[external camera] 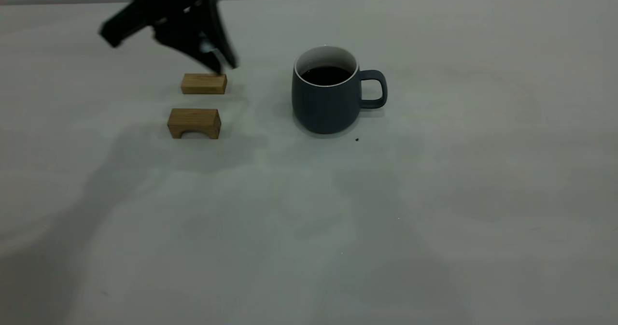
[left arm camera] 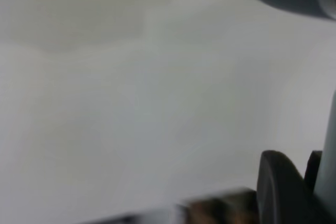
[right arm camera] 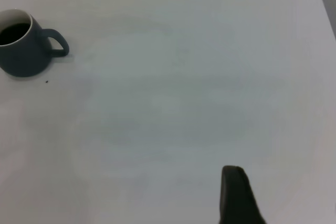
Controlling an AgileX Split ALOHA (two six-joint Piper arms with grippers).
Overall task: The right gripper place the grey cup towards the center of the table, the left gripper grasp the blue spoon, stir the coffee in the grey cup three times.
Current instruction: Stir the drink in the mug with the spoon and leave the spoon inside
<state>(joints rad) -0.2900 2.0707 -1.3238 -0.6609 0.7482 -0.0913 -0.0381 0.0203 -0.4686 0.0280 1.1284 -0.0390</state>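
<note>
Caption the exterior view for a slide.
Left gripper hangs above two wooden blocks; grey cup of coffee stands mid-table.

**Right wrist cam: cup way off in the corner**

So the grey cup (right arm camera: 23, 45) sits upright on the table (right arm camera: 184, 103), coffee (right arm camera: 13, 32) dark inside, handle pointing toward the open middle. Tiny dark speck (right arm camera: 46, 82) just beside its base. One dark finger of the right gripper (right arm camera: 236, 195) pokes in, well apart from the cup.
</note>
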